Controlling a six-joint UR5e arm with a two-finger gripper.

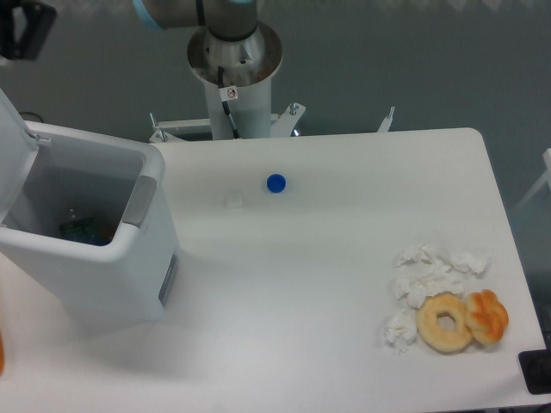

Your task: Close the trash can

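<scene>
One trash can (pixel 95 258), two caps (pixel 275 182), two pastries (pixel 445 323)
</scene>
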